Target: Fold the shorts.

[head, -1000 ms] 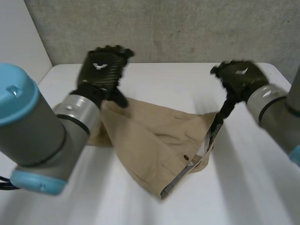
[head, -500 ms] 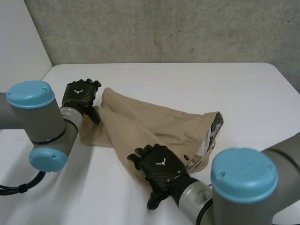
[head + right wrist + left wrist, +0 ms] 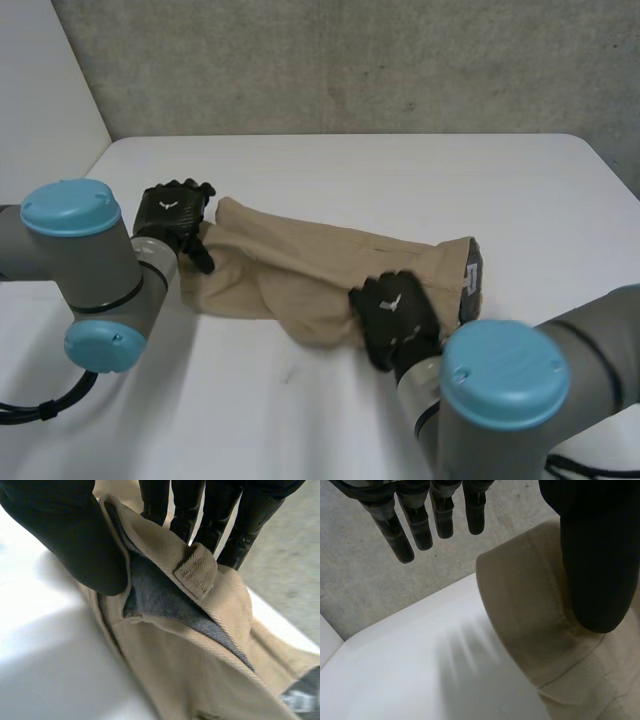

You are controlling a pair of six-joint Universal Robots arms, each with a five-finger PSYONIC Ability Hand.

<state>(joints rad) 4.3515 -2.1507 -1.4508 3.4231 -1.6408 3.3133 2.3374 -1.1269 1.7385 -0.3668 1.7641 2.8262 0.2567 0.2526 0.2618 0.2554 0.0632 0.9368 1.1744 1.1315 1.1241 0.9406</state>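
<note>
1. A smooth white rectangular desk with rounded corners (image 3: 330,170) spreads across the head view from 9 o'clock to 3 o'clock. Its far edge runs along 12 o'clock, with one rounded corner at 10 o'clock and another at 2 o'clock.
2. A rough grey concrete wall (image 3: 350,60) stands upright just behind the desk's far edge at 12 o'clock, mottled with small pits and faint streaks.
3. A plain white flat panel (image 3: 40,90) stands at 10 o'clock, meeting the concrete wall's 9 o'clock end beside the desk's corner.
</note>
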